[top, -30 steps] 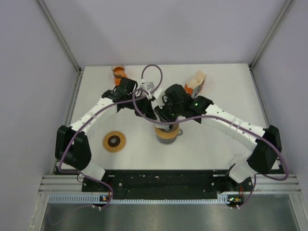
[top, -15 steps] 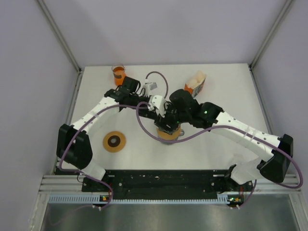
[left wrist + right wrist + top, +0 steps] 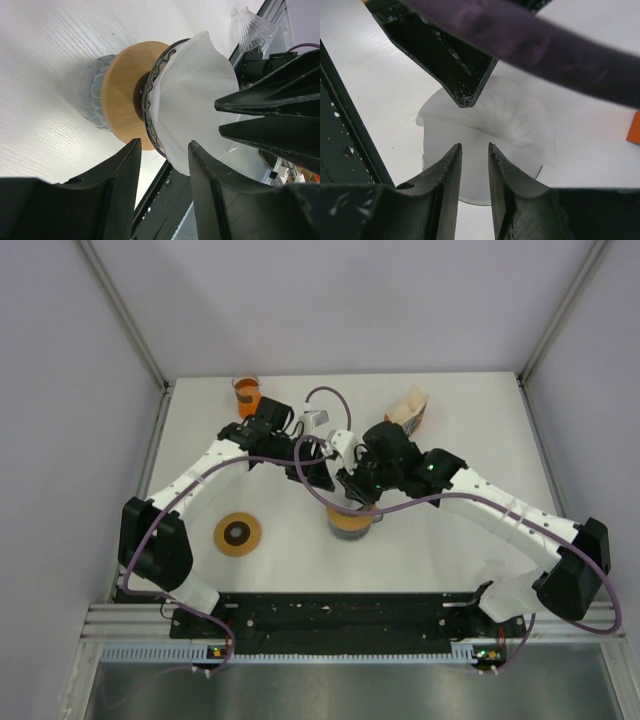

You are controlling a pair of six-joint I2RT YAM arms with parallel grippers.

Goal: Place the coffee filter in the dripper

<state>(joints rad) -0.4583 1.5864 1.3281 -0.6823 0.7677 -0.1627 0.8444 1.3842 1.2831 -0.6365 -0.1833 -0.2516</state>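
White table [image 3: 45,60]: fluted wht filter [image 3: 192,100] (wavy rim) seated in dripper [image 3: 122,90].

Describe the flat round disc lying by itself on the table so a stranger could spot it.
On the white table, look at the near left quarter. A flat tan disc with a dark centre lies there alone. Unlike the glass dripper with the wooden collar to its right, it is flat and holds no white paper filter.

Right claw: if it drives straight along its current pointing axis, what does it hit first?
Most likely the white coffee filter, straight ahead of the right claw. A finger of the left claw sits just off that line; depth unclear.
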